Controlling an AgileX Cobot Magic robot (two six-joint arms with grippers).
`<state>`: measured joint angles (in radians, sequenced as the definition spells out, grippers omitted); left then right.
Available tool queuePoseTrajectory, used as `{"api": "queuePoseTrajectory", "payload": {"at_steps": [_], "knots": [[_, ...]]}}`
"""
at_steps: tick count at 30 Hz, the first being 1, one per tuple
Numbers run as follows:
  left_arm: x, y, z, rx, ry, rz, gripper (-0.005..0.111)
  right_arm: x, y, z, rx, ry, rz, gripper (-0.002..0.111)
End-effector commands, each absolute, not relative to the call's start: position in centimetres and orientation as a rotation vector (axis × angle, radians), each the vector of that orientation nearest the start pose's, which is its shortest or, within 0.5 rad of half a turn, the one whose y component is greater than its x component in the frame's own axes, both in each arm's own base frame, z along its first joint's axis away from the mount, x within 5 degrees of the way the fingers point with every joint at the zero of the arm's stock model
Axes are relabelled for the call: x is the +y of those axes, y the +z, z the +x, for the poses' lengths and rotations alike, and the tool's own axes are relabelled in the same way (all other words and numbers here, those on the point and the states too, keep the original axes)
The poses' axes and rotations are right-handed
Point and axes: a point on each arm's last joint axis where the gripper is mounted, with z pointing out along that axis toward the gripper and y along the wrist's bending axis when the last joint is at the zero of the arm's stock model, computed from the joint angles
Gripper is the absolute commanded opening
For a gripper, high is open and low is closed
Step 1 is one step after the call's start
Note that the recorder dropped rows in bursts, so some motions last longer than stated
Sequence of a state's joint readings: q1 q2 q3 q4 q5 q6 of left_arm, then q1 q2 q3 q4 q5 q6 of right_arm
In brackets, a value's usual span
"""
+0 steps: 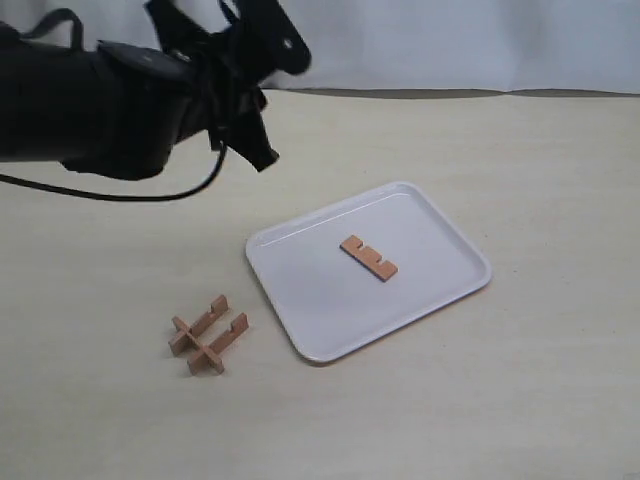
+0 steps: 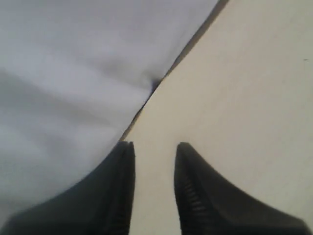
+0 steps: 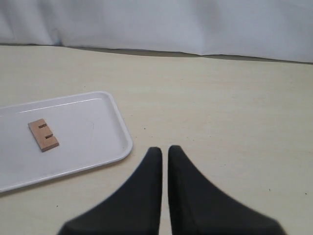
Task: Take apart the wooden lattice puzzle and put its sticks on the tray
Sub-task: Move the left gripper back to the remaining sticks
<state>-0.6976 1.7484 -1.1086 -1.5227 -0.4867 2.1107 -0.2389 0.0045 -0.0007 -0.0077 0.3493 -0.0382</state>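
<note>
The wooden lattice puzzle lies on the table left of the tray, with three sticks locked together. One loose notched stick lies flat near the tray's middle. My left arm hangs high over the back left of the table, far from the puzzle. Its gripper is open with nothing in it and faces the table's far edge. The right gripper is shut and empty, hovering over bare table beside the tray, where the stick also shows. It is out of the exterior view.
A white backdrop closes off the table's far edge. A black cable from the left arm droops over the table at the back left.
</note>
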Motion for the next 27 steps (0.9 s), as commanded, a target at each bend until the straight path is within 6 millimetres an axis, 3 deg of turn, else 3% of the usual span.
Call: {"api": "queuePoseTrajectory", "payload": {"at_steps": [1,5,8,9,13,15,17,21,24,27], "knots": [[-18.0,24.1,33.0,2.001,0.43,0.753,0.014,-1.3,18.2,5.2,1.825,-0.206,0.183,0.004],[-18.8,23.8,33.0,1.972,0.281,0.835,0.0,-1.3,18.2,5.2,1.825,-0.206,0.183,0.004],[-20.6,23.6,32.4,1.864,0.099,1.024,0.0,-1.3,18.2,5.2,1.825,-0.206,0.183,0.004],[-21.3,23.4,31.9,1.812,0.03,1.117,0.0,-1.3,18.2,5.2,1.825,-0.206,0.183,0.004],[-24.2,22.0,27.8,1.43,-0.351,1.754,0.0,-1.3,18.2,5.2,1.825,-0.206,0.183,0.004],[-24.1,21.0,26.6,1.328,-0.419,1.949,0.0,-1.3,18.2,5.2,1.825,-0.206,0.183,0.004],[-23.4,20.1,26.8,1.336,-0.33,2.06,0.0,-1.3,18.2,5.2,1.825,-0.206,0.183,0.004],[-20.2,19.1,29.1,1.731,-0.098,1.941,0.0,-1.3,18.2,5.2,1.825,-0.206,0.183,0.004],[-16.7,18.4,29.2,1.863,0.003,2.167,0.0,-1.3,18.2,5.2,1.825,-0.206,0.183,0.004],[-14.4,18.0,28.7,1.876,0.093,2.416,0.0,-1.3,18.2,5.2,1.825,-0.206,0.183,0.004]]}}
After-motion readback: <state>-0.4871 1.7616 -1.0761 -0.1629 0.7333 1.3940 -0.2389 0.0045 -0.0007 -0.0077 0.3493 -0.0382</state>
